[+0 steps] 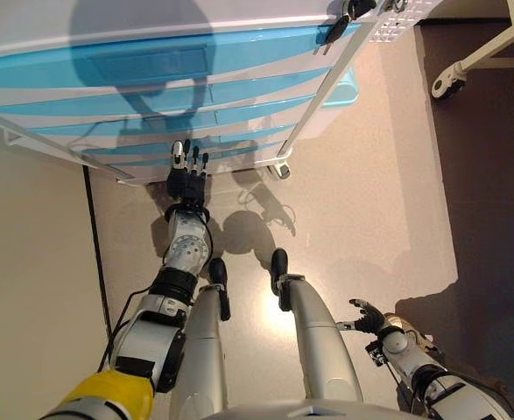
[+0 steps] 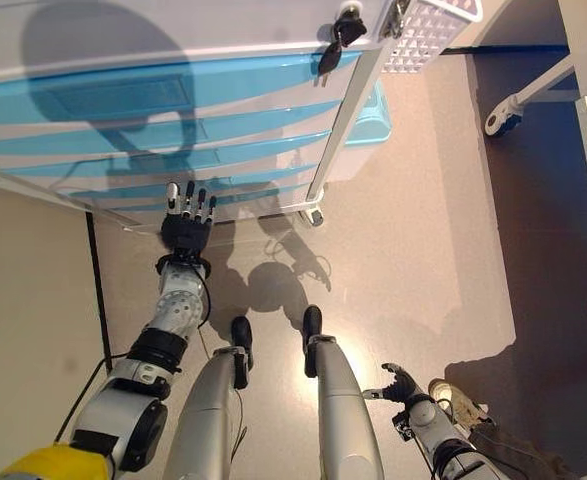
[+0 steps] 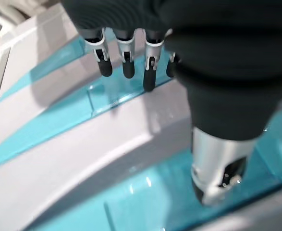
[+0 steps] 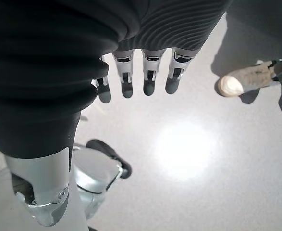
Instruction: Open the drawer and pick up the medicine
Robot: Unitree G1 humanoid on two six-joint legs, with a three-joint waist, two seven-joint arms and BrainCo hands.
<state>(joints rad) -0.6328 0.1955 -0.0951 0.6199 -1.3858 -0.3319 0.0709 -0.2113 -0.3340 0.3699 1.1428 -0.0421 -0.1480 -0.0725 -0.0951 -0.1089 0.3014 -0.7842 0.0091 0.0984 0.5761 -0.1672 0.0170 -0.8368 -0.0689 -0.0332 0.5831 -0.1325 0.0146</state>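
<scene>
At the cabinet's lowest front: your left hand (image 1: 186, 179) hovers, fingers straight, gripping nothing.
Drawer unit (image 1: 151, 70): every blue drawer (image 3: 107, 91) shut.
Medicine: not visible; presumably inside.
Right hand (image 4: 141, 77): relaxed and empty, low over the floor.
Risk: you may slip off the shallow recessed pull, or roll the castered (image 1: 280, 170) unit instead.

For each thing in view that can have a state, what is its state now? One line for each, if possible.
drawer unit: all blue drawers look closed, none pulled out.
left robot hand: open, fingers straight, at the lower drawer fronts; contact cannot be confirmed.
right robot hand: open, relaxed, holding nothing, low above the floor.
white basket: upright beside the unit; contents not visible.
medicine: not visible.
</scene>
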